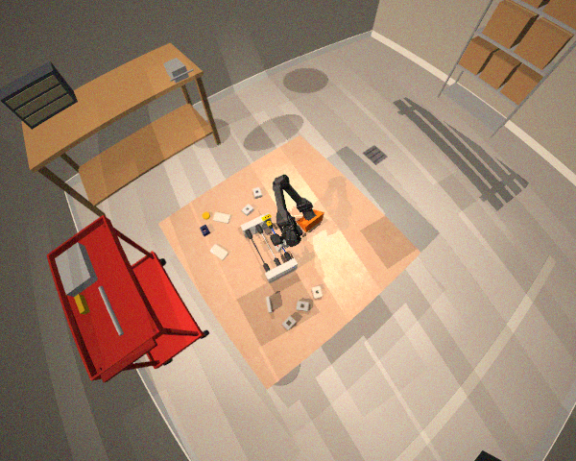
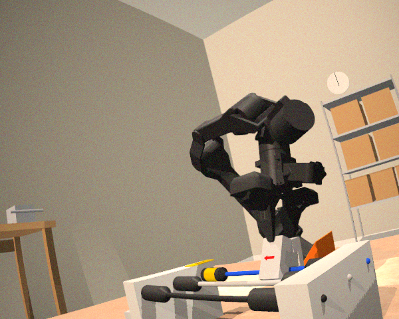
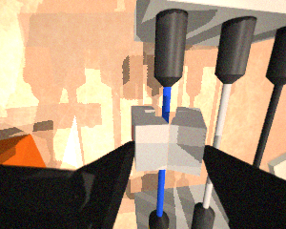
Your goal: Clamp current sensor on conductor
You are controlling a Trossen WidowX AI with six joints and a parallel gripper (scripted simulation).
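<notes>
My gripper (image 2: 284,236) (image 3: 168,148) points down and is shut on the light grey split-core sensor (image 2: 271,266) (image 3: 152,149), one finger on each half. The blue conductor (image 2: 241,273) (image 3: 160,193) runs between the two halves, which look slightly parted at the top of the wrist view. In the exterior view the sensor's lower edge hangs below the blue wire. Its red arrow (image 2: 268,257) points left, toward the yellow band (image 2: 209,274) at the blue conductor's end; lettering is not readable. The sensor's inside and latch are hidden.
A white conductor (image 2: 237,283) (image 3: 222,110) and a black conductor (image 2: 210,297) (image 3: 267,129) run beside the blue one, between two pale end blocks (image 1: 281,271) (image 2: 344,292). An orange bin (image 1: 312,221) (image 2: 322,248) (image 3: 19,153) stands close by. Several small white parts lie around.
</notes>
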